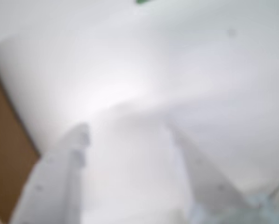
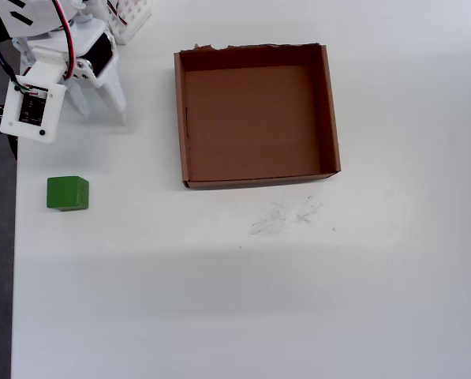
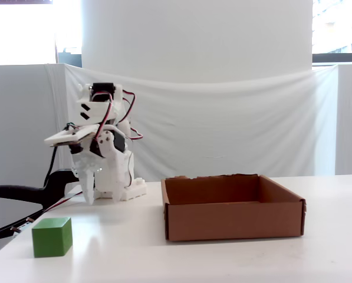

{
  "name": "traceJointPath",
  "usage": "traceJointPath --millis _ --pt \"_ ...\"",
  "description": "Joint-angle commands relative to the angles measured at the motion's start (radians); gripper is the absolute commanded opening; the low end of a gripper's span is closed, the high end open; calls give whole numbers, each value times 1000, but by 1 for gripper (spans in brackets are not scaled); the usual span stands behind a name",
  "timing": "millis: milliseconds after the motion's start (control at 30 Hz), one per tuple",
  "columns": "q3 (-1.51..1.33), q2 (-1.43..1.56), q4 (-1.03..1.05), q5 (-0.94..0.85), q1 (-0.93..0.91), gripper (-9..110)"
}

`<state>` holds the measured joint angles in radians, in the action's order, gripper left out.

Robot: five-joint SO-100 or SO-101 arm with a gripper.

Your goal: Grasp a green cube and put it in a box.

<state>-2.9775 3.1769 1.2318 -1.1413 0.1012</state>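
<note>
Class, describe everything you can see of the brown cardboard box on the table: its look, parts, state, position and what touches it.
The box is a shallow, square, open-topped tray of plain brown cardboard with four low walls. In the overhead view its top edge is ragged and torn. It is empty, its bare floor showing. It sits flat on the white table, right of the green cube and apart from it. Nothing but the table touches it; the gripper is well off to its left.
</note>
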Motion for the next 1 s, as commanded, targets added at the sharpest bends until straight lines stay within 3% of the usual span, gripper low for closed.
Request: traceJointPath --millis 0,200,433,967 --pt "5 2 9 3 -11 23" --pt "44 -52 -20 -17 -25 24" --pt "284 -279 -51 -129 -69 31" --pt "928 -1075 -135 -370 -244 34"
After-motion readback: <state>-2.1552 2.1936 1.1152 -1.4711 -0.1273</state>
